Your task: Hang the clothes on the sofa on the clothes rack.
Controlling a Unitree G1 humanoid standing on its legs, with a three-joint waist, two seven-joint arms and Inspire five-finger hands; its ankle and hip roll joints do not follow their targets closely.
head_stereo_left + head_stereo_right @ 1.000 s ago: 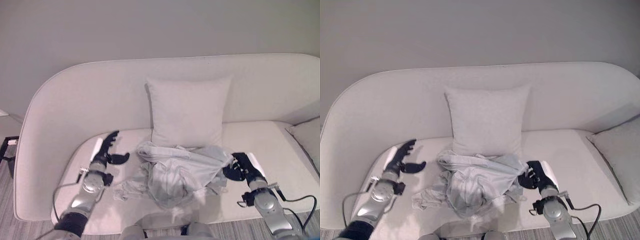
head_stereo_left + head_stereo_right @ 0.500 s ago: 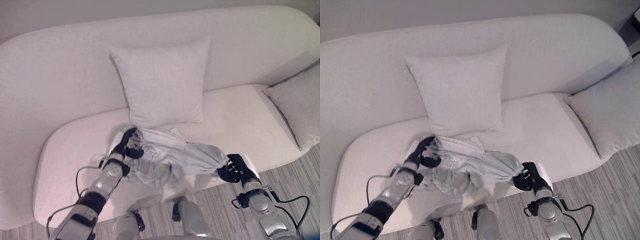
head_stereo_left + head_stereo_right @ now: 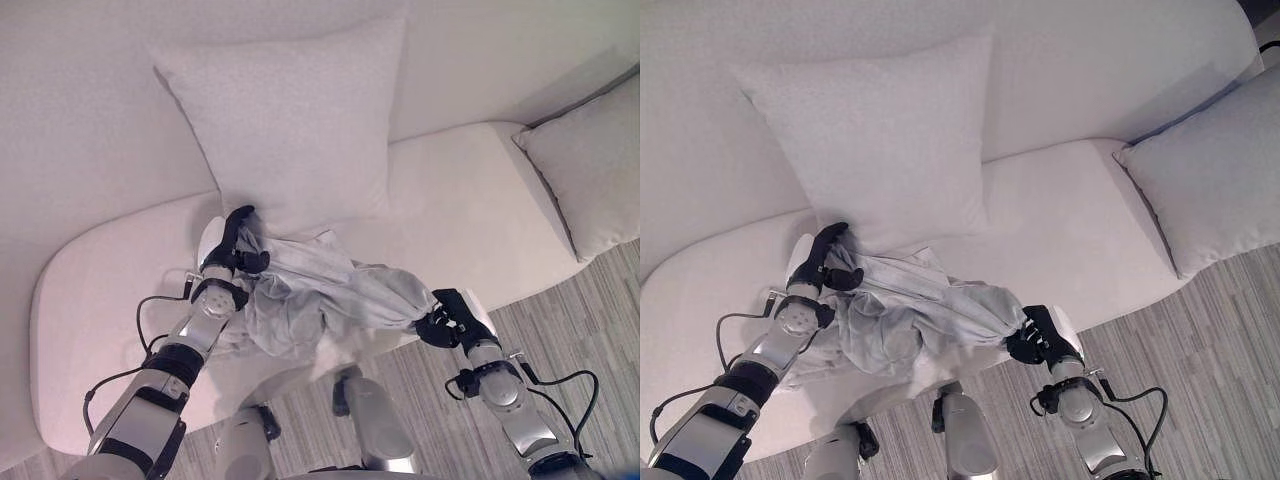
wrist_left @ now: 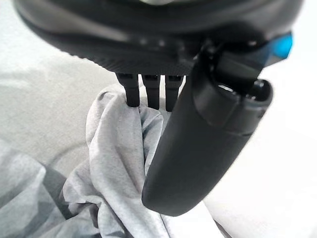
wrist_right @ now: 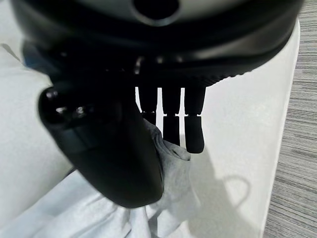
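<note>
Cream sofa (image 3: 470, 200), square pillow (image 3: 285, 120) against its back, second pillow (image 3: 590, 175) at right, striped grey floor (image 3: 590, 330)

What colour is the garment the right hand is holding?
Pale grey garment, plain, clearest in the right eye view.

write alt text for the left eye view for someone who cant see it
Both robot hands are at a crumpled light grey garment at the front of a white sofa: left hand open at one end, right hand gripping the other. A square cushion leans behind.
</note>
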